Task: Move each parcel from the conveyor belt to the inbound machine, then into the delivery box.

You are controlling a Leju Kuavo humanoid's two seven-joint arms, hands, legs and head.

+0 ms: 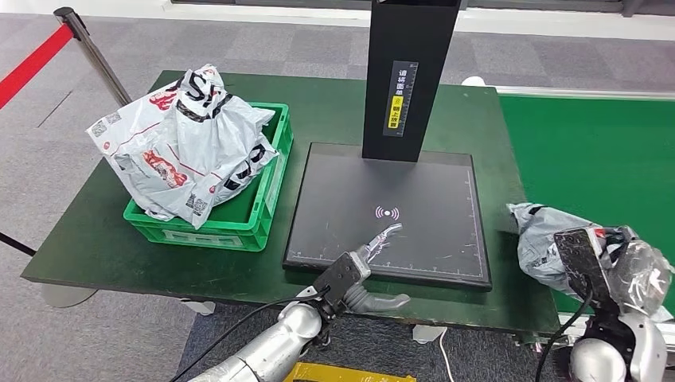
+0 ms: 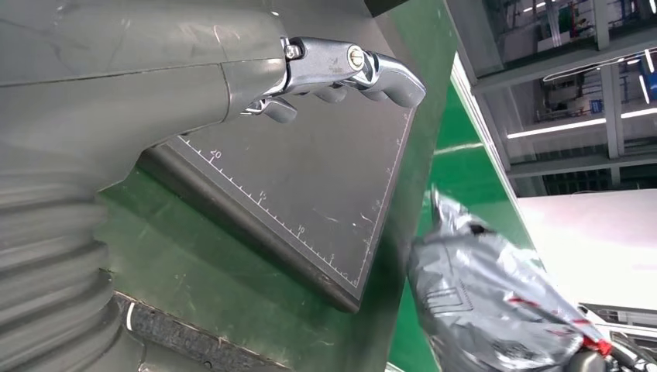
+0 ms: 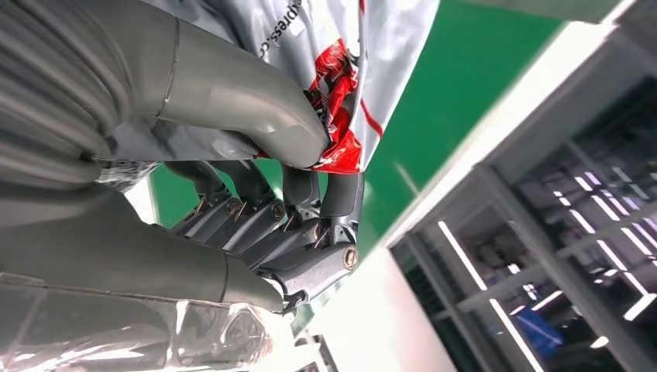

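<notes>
Here, a grey plastic parcel (image 1: 549, 239) with red print sat at the near right of the scene, at the seam where the dark green bench (image 1: 103, 247) met the brighter green conveyor belt (image 1: 597, 151). The right hand (image 1: 593, 259) had hold of it: in the right wrist view the thick thumb (image 3: 256, 116) pressed into the bag's red patch while the darker fingers (image 3: 310, 232) curled up against it from the other side, pinching the plastic between them. The left wrist view showed the same parcel (image 2: 488, 302) just beside the corner of the scanner plate.

The scanner plate (image 1: 390, 211), a flat black square with ruler marks along its edges and a small pink signal mark near its middle, lay on the bench just to the left of the parcel. A black post (image 1: 410, 72) with a yellow label rose from its far edge. The left hand (image 1: 370, 274) hovered at the plate's near edge, holding nothing, its fingers spread apart and stretched out over the plate toward the pink mark.

Farther left stood a green crate (image 1: 263, 215), heaped with several grey and white parcels (image 1: 183, 143) that rose above its rim. Beyond the bench's far left corner, a red barrier strap (image 1: 32, 68) ran from a metal stanchion (image 1: 91, 48) over grey carpet
</notes>
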